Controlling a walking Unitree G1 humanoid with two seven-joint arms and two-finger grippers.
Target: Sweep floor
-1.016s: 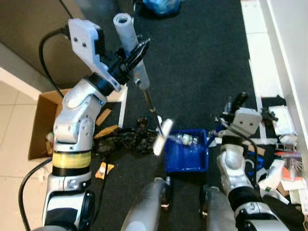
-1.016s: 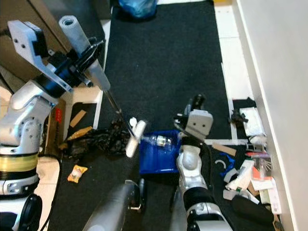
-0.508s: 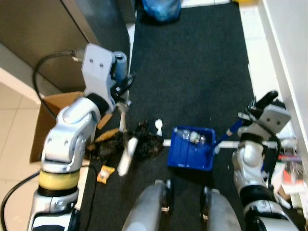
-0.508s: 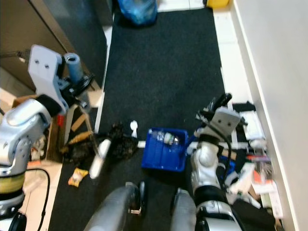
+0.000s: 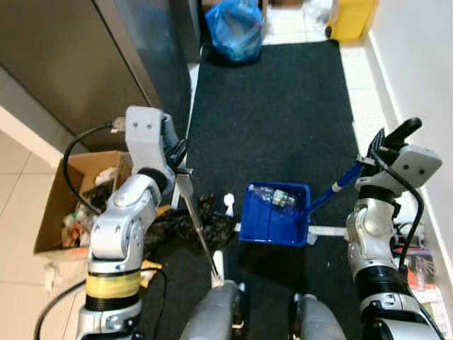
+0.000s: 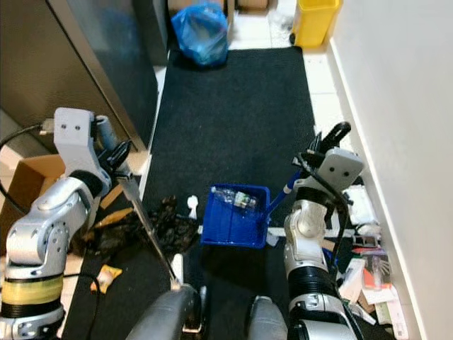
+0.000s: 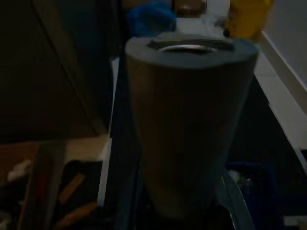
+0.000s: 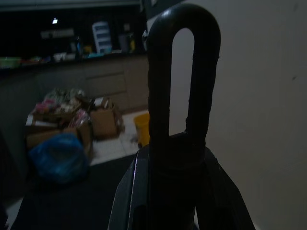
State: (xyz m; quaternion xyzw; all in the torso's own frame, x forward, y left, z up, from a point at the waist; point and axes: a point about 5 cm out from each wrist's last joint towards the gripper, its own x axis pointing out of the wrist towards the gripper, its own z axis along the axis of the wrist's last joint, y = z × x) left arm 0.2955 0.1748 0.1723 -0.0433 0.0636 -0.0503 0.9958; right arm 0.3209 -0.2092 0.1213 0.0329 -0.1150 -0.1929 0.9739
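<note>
We have swung our broom point(image 5: 196, 230) down from mid-air, left jaws point(image 5: 177, 157) clamped on its grey grip, beside the black debris point(image 5: 185, 217), while right jaws point(image 5: 386, 144) grip the blue dustpan point(image 5: 272, 223) handle, ready to sweep.

A blue dustpan point(image 5: 272, 219) sits mid-frame on a black mat point(image 5: 276, 120), blue bag point(image 5: 233, 32) and yellow bin point(image 5: 352, 18) along the top.
</note>
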